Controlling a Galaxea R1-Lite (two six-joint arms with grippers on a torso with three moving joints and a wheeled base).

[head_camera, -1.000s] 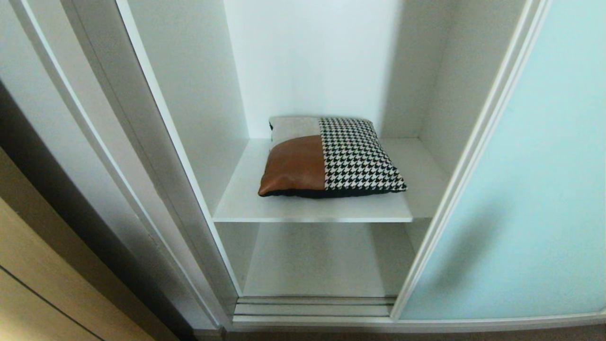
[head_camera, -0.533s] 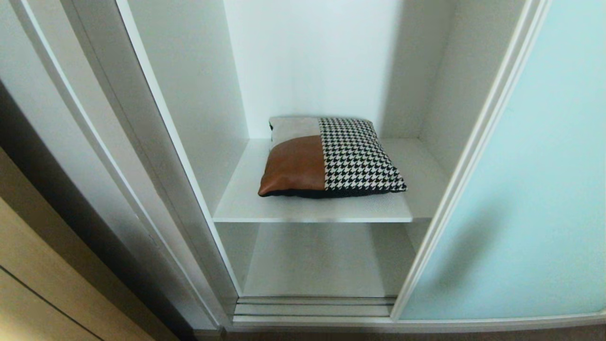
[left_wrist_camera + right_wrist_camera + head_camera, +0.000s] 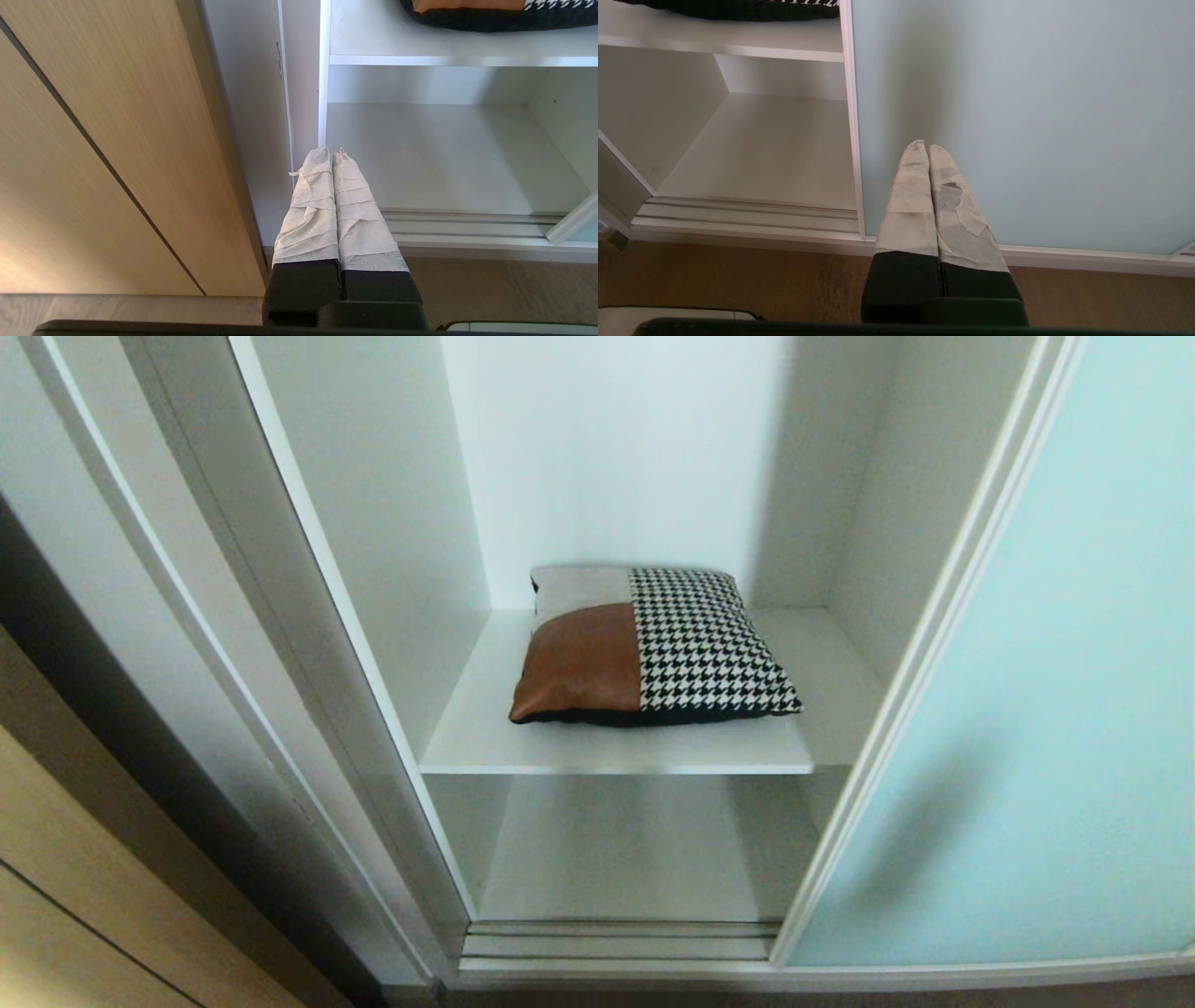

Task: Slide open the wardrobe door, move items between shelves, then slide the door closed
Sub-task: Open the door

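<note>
White shelf [image 3: 485, 737] holds the cushion [image 3: 653, 649]; only wrist views show each tool [image 3: 332, 151] [image 3: 923, 145] pressed closed, empty.

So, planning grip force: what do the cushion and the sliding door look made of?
Cushion: woven houndstooth fabric, a glossy rust patch like leather or faux leather, and a matte beige patch.
Sliding door: frosted aqua glass, or maybe acrylic, in a pale metal-looking frame.

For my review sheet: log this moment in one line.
door: open | cushion: upper shelf | lower shelf: bare | left hand: shut, empty | right hand: shut, empty
</note>
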